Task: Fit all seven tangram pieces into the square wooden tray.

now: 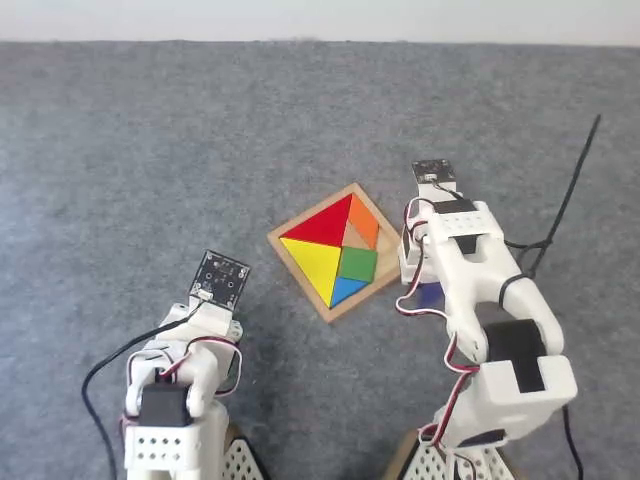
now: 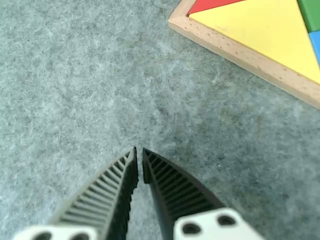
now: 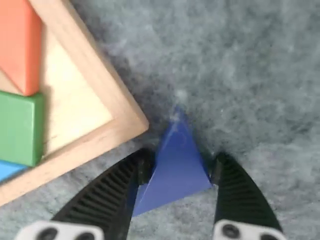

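The square wooden tray (image 1: 298,268) lies turned like a diamond mid-table. It holds a red triangle (image 1: 325,225), a yellow triangle (image 1: 315,263), an orange piece (image 1: 365,226), a green square (image 1: 358,264) and a light blue triangle (image 1: 346,290). Bare wood (image 3: 75,112) shows at the tray's corner nearest my right arm. Just outside that corner a dark blue triangle (image 3: 176,162) rests on the carpet, with my right gripper (image 3: 180,167) shut on its two sides. My left gripper (image 2: 139,154) is shut and empty over the carpet, short of the tray's edge (image 2: 240,55).
Grey carpet (image 1: 150,150) covers the whole table. A black cable (image 1: 575,185) runs off behind the right arm. The left arm (image 1: 180,385) stands near the front edge, to the left of the tray.
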`<state>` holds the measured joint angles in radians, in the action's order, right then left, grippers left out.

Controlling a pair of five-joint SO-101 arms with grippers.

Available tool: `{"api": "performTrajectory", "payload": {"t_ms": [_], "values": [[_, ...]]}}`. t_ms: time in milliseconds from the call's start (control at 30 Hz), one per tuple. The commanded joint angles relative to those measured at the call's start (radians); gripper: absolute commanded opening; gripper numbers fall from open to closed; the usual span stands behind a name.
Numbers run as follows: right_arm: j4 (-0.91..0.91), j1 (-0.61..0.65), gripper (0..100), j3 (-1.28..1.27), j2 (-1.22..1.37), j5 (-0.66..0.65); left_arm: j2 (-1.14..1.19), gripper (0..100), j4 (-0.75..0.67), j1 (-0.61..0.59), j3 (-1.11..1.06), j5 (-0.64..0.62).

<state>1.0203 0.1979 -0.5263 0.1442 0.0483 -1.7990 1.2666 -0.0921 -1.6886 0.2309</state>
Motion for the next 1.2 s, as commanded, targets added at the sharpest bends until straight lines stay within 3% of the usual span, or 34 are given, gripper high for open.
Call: {"api": "performTrajectory", "payload": {"t_ms": [0,300,433,633,833,1167], "values": [[0.027,0.004,17.4,0.021,-0.031,0.002,-0.023,2,0.003,-0.005,0.007,0.011],[0.096,-0.096,17.7,-0.018,-0.223,-0.017,-0.023,2,0.003,-0.005,0.007,0.011],[0.090,-0.059,18.6,-0.097,-0.245,0.025,-0.023,2,0.003,-0.005,0.007,0.011],[0.071,-0.001,32.9,-0.123,-0.243,0.080,-0.023,2,0.003,-0.005,0.007,0.011],[-0.025,0.033,22.3,-0.140,-0.243,0.258,-0.023,2,0.003,-0.005,0.007,0.011],[-0.079,0.025,20.5,-0.164,-0.160,0.270,-0.023,2,0.003,-0.005,0.007,0.011]]}}
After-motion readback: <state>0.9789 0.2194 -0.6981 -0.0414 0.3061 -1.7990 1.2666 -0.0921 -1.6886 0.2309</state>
